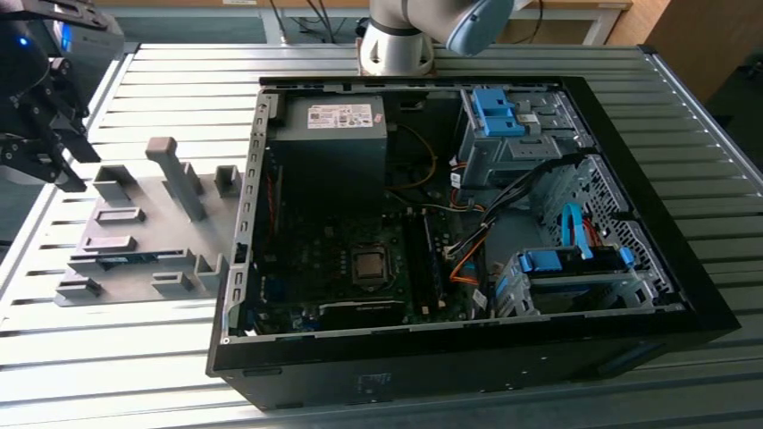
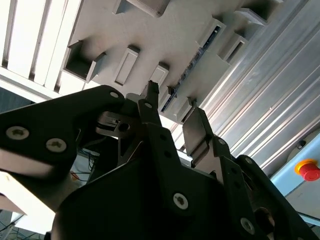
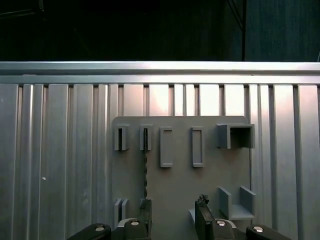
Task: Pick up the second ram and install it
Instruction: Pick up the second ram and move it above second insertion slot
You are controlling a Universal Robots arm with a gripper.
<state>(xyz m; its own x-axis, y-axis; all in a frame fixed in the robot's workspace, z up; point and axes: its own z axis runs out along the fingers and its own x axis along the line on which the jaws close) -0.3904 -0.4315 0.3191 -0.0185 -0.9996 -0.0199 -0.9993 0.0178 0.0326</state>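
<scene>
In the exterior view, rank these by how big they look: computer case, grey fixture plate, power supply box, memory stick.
Largest to smallest:
1. computer case
2. grey fixture plate
3. power supply box
4. memory stick, a thin strip

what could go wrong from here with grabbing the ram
The open gripper hangs above the grey fixture. One finger is roughly in line with the second ram, which stands on edge, so coming straight down might hit it. Raised blocks by the ram could catch the fingers.
</scene>
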